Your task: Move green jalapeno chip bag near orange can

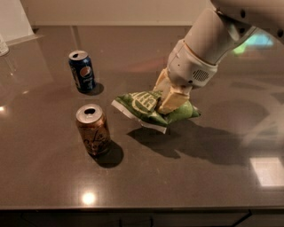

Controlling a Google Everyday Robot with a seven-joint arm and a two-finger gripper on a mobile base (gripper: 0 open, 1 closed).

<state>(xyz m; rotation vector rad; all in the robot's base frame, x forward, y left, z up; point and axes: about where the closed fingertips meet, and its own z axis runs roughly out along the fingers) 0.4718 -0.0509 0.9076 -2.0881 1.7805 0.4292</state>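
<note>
The green jalapeno chip bag [143, 105] is held clamped in the gripper [165, 98], apparently just clear of the tabletop [208, 177]. The orange can [93, 129] stands nearby, left of and below the gripper in view. The carry is judged under way; a short leftward move and a set-down are called for.

Looks down at a slant from above the near table [213, 177] edge toward the far wall [111, 11], fairly close; catches the gripper [166, 98] right of centre, clamped on the green jalapeno chip bag [140, 103].
</note>
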